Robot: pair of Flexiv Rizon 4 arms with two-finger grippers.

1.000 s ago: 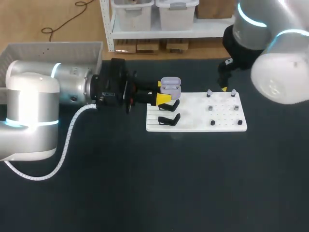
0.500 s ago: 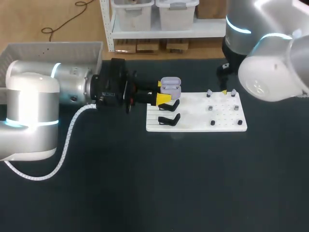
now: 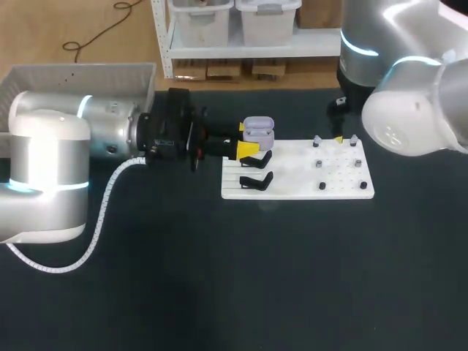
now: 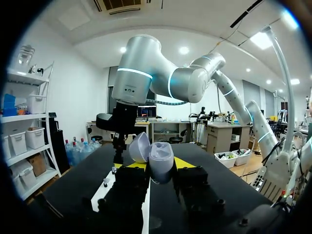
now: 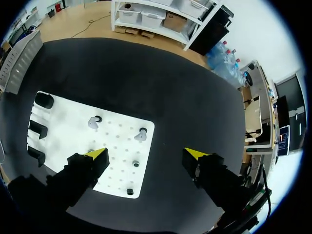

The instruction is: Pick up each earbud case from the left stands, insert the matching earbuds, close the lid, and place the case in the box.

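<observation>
One open lilac plastic earbud case point(image 3: 258, 129) stays clamped in my left gripper point(image 3: 247, 140). My right gripper point(image 5: 145, 158), spread and empty, has shifted over the flat white board point(image 3: 292, 172), so I judge picking a small grey earbud point(image 5: 92, 122) comes next.

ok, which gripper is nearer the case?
Left. The left gripper is shut on the case; the right gripper hangs open over the board's other end.

Board point(image 3: 292, 175): stands point(image 3: 256, 180) left, apparent earbuds point(image 3: 319, 164) right.

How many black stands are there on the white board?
3, in a row along one white board edge: end stand, middle stand, and the stand nearest the right gripper. One is hidden in the head view.
</observation>
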